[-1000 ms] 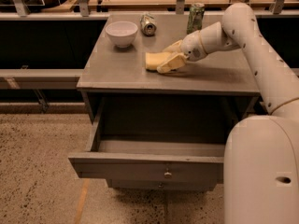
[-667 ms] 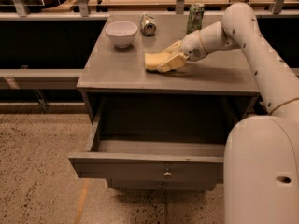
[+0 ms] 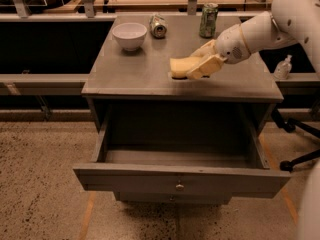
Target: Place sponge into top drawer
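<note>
The pale yellow sponge is held above the grey cabinet top, right of centre. My gripper reaches in from the right. Its yellowish fingers are closed around the sponge's right end. The sponge is lifted clear of the surface, with a thin shadow under it. The top drawer is pulled wide open below the cabinet top. Its round metal knob is centred on the front, and its inside shows nothing in it.
A white bowl stands at the back left of the top. A can lying on its side and an upright green can are at the back. A small bottle and a chair base are to the right.
My gripper and the sponge have shifted a little to the right and up off the cabinet top. The drawer, bowl and cans have not moved.
</note>
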